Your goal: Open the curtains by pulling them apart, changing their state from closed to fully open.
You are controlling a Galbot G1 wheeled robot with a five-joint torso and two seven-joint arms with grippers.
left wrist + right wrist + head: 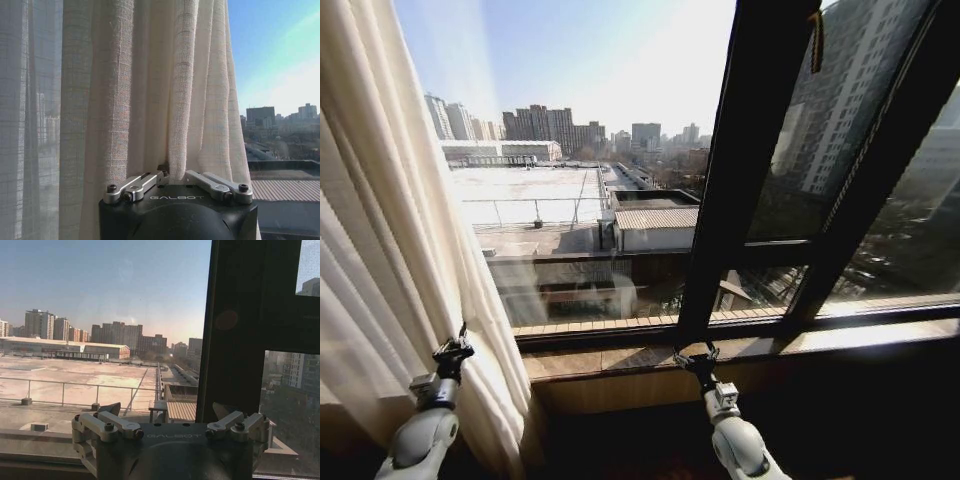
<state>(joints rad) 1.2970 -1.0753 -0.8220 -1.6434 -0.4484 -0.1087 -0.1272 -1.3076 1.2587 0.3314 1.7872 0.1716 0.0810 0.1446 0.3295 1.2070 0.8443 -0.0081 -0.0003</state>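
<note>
Left of the window frame [750, 170], the left hand [453, 350] clamps a pleat of the curtains [390, 260] to drag it aside, while the right hand [695, 357] idles with fingers apart beside the frame.

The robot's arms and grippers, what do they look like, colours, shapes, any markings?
Both arms are smooth, rounded, light grey-white shells that narrow to small black fittings at the wrist. The left gripper and right gripper are slim and black from the head view. Close up, each has a black housing lettered GALBOT, with silver metal linkage bars fixed by dark screws.
</note>
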